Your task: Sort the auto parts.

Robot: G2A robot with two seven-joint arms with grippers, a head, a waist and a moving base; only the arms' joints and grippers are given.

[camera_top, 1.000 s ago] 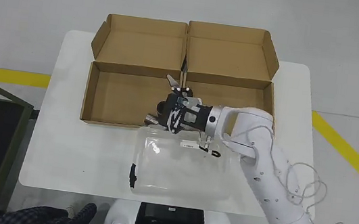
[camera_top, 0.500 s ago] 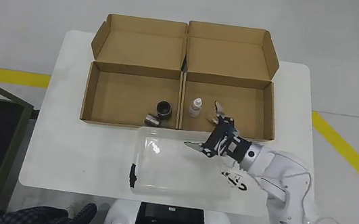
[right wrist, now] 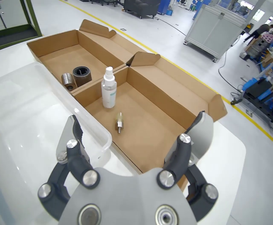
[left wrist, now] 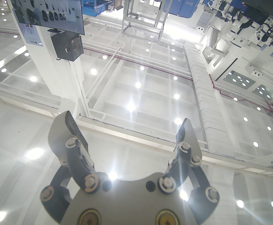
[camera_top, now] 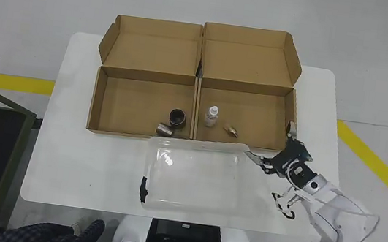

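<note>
Right gripper (right wrist: 137,118) hangs empty, jaws apart, beside the box (right wrist: 162,85) corner; a low swing could clip it and topple the bottle (right wrist: 108,89).

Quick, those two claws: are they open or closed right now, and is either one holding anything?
Left gripper: open, holding nothing.
Right gripper: open, holding nothing.

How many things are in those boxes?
4: dark metal sleeve, brown metal cylinder in left cardboard box; clear spray bottle, small silver bolt in right cardboard box.
</note>
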